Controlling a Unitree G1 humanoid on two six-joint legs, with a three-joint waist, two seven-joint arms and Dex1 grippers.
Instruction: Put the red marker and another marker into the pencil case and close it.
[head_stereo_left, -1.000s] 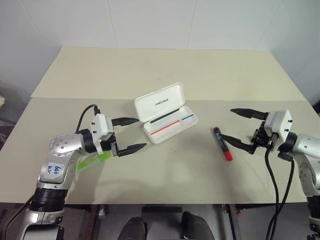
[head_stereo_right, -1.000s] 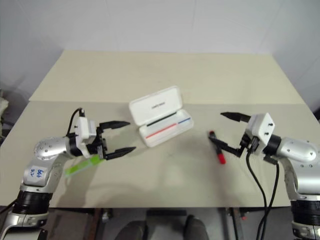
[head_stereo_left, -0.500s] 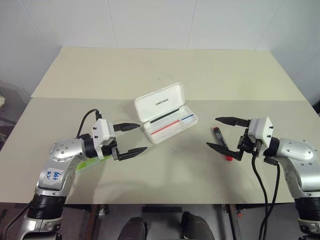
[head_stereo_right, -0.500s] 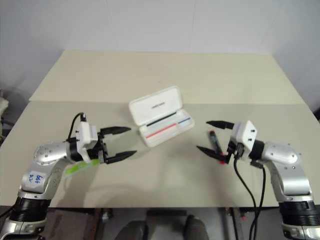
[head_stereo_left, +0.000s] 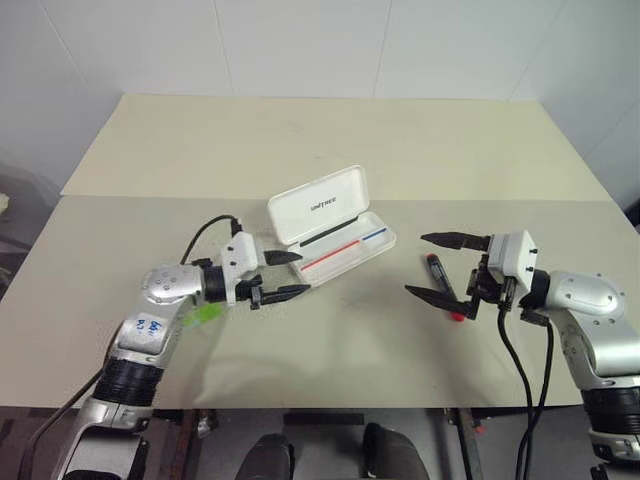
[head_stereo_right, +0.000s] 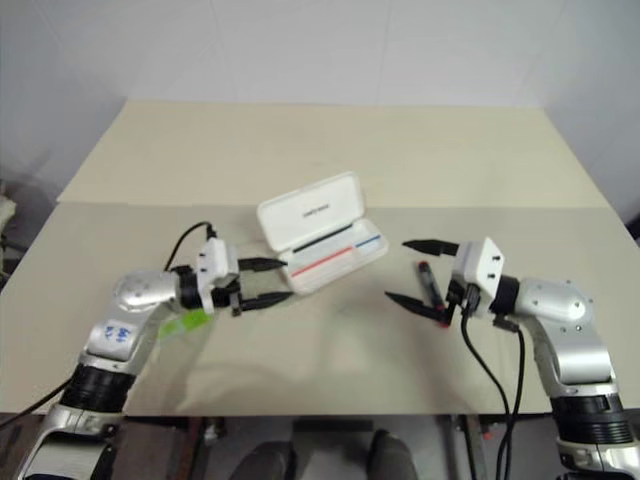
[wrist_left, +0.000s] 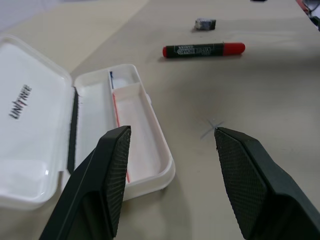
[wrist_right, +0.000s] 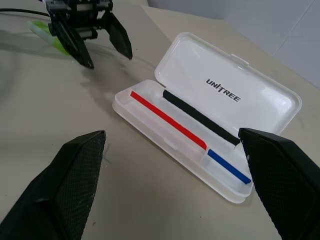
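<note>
One pencil case (head_stereo_left: 332, 225) lies open, two markers outside, both end effectors' fingers apart and empty

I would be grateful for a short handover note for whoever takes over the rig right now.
Left gripper: open, holding nothing, hovering just short of the pencil case's near left end.
Right gripper: wide open, empty, its fingers well above the table over the red marker, which is not between them.
Pencil case: open mid-table, lid up, no markers inside.
Red marker: lying on the table to the right of the case.
Green marker: on the table, partly under the left forearm.
Done: the case stands open.
Left: pick up both markers, place them in the case, close the lid.
</note>
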